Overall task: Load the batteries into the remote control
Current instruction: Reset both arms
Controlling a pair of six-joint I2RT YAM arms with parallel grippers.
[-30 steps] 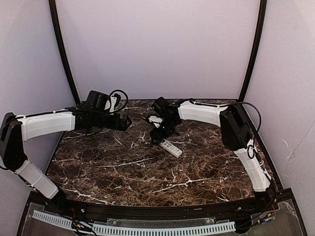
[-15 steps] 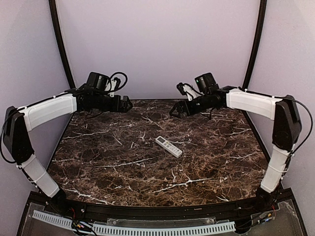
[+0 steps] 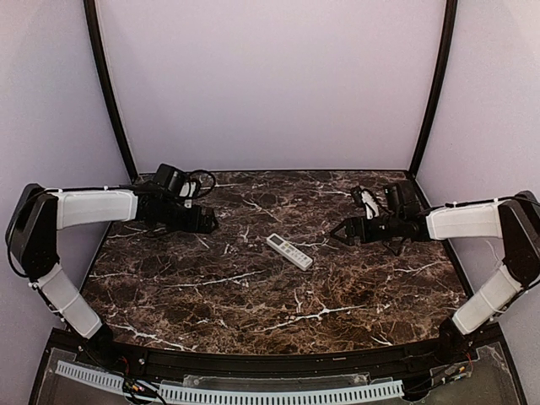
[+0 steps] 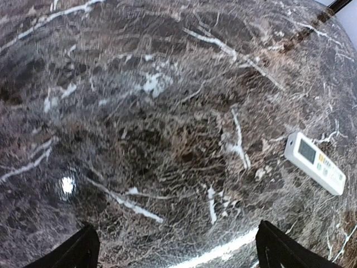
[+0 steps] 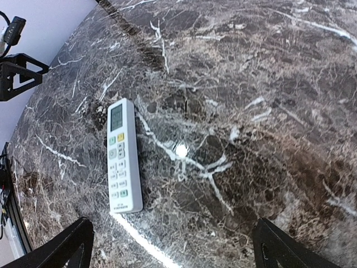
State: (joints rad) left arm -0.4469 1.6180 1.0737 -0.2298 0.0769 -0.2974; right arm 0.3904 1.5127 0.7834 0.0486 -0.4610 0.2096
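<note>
The white remote control point(image 3: 289, 251) lies face up on the dark marble table point(image 3: 253, 295), buttons and small display showing. It also shows in the left wrist view point(image 4: 314, 163) and the right wrist view point(image 5: 122, 156). My left gripper point(image 3: 211, 221) is open and empty, low over the table, left of the remote; its fingertips point(image 4: 83, 251) stand wide apart. My right gripper point(image 3: 337, 234) is open and empty, right of the remote, its fingertips point(image 5: 273, 248) also wide apart. No blue or orange batteries are in view.
Lilac walls with black corner posts point(image 3: 110, 93) close in the table on three sides. A white slotted rail point(image 3: 228, 392) runs along the near edge. The left gripper also shows at the left edge of the right wrist view point(image 5: 17, 72).
The right gripper left the remote, lifted back, then swung down to the right of it. The left gripper lifted back, then came down at the left. The remote stays put.
</note>
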